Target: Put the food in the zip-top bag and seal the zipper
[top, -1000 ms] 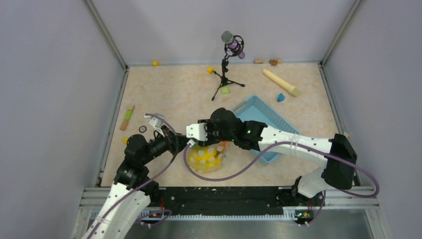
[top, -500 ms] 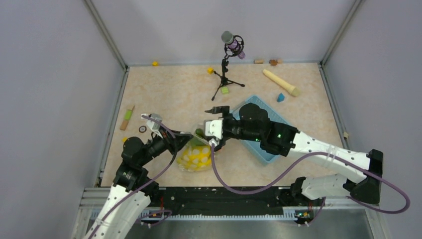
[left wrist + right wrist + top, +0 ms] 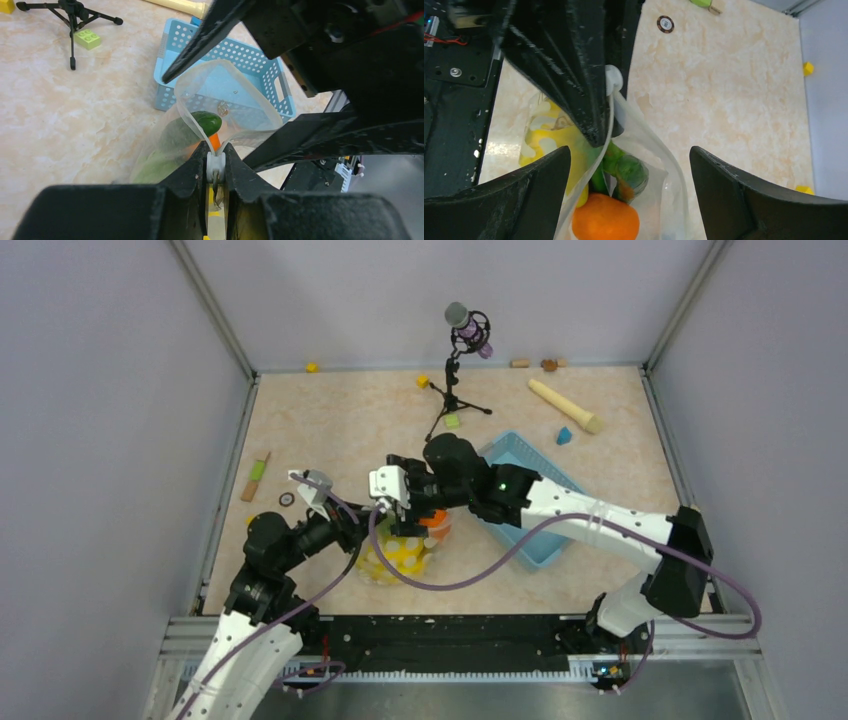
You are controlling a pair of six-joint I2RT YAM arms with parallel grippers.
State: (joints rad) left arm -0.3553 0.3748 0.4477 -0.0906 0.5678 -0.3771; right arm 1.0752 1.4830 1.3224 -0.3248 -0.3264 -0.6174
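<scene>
The zip-top bag (image 3: 400,552) lies between the two arms, its mouth open in a loop (image 3: 227,95). Inside it are yellow fruit (image 3: 549,142), a green cucumber (image 3: 202,121), other green produce (image 3: 629,172) and an orange (image 3: 606,220). My left gripper (image 3: 215,167) is shut on the end of the zipper, on its white slider (image 3: 613,80), and holds that end up. My right gripper (image 3: 629,152) is wide open just above the bag's mouth, one finger on each side of it, and holds nothing.
The light blue basket (image 3: 545,502) stands right behind the bag and shows in the left wrist view (image 3: 240,65). A microphone tripod (image 3: 455,390), a beige cylinder (image 3: 566,406) and small coloured blocks (image 3: 451,421) lie farther back. A round token (image 3: 665,23) lies left of the bag.
My right gripper swung out toward the basket and has come back over the bag's mouth. The bag has shifted slightly left. My left gripper has kept its hold.
</scene>
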